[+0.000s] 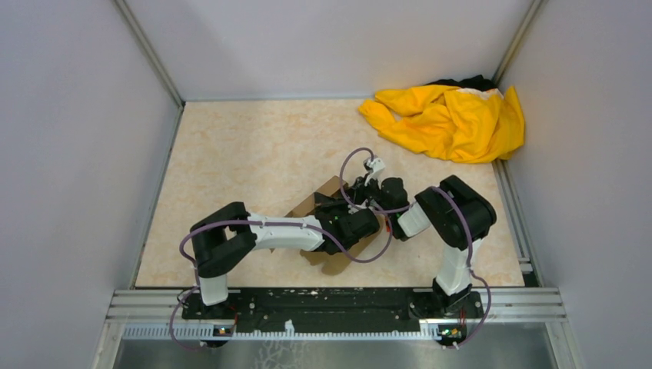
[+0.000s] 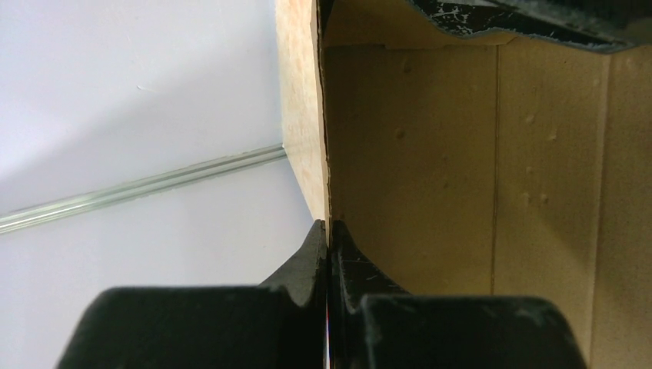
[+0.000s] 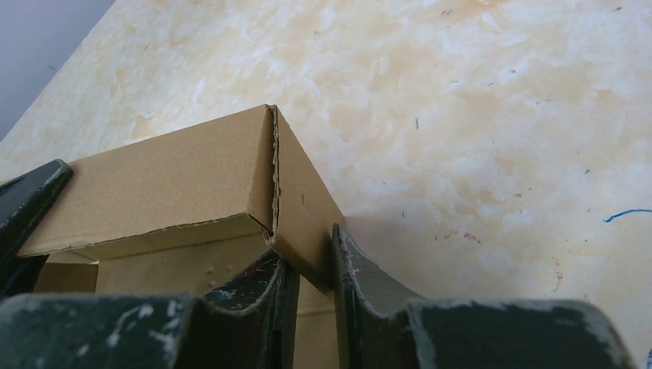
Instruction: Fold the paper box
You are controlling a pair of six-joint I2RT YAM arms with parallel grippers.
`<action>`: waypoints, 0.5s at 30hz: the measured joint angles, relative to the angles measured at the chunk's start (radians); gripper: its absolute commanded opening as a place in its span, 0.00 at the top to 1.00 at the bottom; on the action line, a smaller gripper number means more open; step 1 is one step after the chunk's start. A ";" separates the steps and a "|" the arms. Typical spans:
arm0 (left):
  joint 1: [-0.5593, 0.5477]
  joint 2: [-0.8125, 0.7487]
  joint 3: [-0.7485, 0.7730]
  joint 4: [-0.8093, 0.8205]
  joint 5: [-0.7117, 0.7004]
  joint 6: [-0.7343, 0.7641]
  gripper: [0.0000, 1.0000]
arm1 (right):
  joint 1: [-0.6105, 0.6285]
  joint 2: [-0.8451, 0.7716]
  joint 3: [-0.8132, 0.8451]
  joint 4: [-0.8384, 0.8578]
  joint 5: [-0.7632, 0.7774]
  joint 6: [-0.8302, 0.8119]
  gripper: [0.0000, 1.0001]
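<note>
Left gripper (image 2: 329, 255) is pinched shut on a thin upright wall of the paper box (image 2: 430, 169), the cardboard edge running down between its meeting fingertips. I judge this grip is there to keep that wall standing and stop the box sliding. Right gripper (image 3: 311, 280) straddles the adjoining folded corner, one finger inside the wall and one outside, with a narrow gap. Whether it presses the cardboard I cannot tell. That placement would suit creasing the doubled-over side. Brown and partly formed, the box sits on the mottled table (image 1: 254, 146) between the two arms, toward the near edge. A yellow cloth (image 1: 450, 119) lies well apart in the far right corner.
</note>
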 measured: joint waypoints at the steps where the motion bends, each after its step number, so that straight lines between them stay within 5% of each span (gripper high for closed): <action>1: 0.000 0.000 0.000 0.000 0.000 0.001 0.99 | 0.004 -0.005 -0.003 -0.002 0.017 -0.005 0.85; 5: -0.003 0.000 0.000 0.007 0.002 0.002 0.92 | 0.026 -0.042 -0.014 -0.040 0.092 -0.035 0.86; 15: -0.012 -0.007 0.000 0.010 0.012 -0.012 0.92 | 0.053 -0.132 -0.013 -0.188 0.285 -0.099 0.87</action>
